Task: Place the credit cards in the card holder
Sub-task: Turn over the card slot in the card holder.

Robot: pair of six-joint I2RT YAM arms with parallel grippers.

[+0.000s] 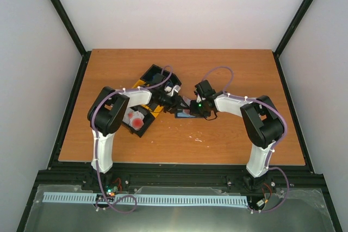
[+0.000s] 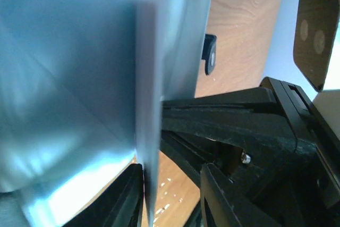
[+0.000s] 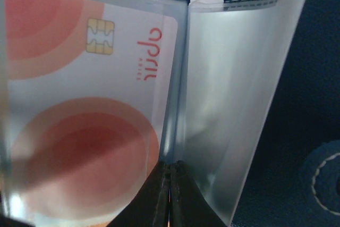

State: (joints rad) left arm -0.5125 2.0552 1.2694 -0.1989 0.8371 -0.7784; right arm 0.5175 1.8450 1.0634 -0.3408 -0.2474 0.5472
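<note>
The card holder (image 1: pixel 184 116) lies open at the table's middle, between both grippers. In the right wrist view its navy cover (image 3: pixel 305 131) is on the right and clear plastic sleeves (image 3: pixel 228 104) stand up from it. A white credit card with red blotches (image 3: pixel 79 104) sits inside the left sleeve. My right gripper (image 3: pixel 170 184) is shut on the sleeves' edge. In the left wrist view my left gripper (image 2: pixel 172 200) is open; one sleeve leaf (image 2: pixel 147 104) rests against its left finger (image 2: pixel 125 198). Another white-and-red card (image 1: pixel 136 119) lies in the tray.
A black-and-yellow compartment tray (image 1: pixel 148 84) lies left of the holder, under the left arm. The right arm's black gripper body (image 2: pixel 255 131) and wrist camera (image 2: pixel 319 30) are close on the right in the left wrist view. Bare wood shows beyond.
</note>
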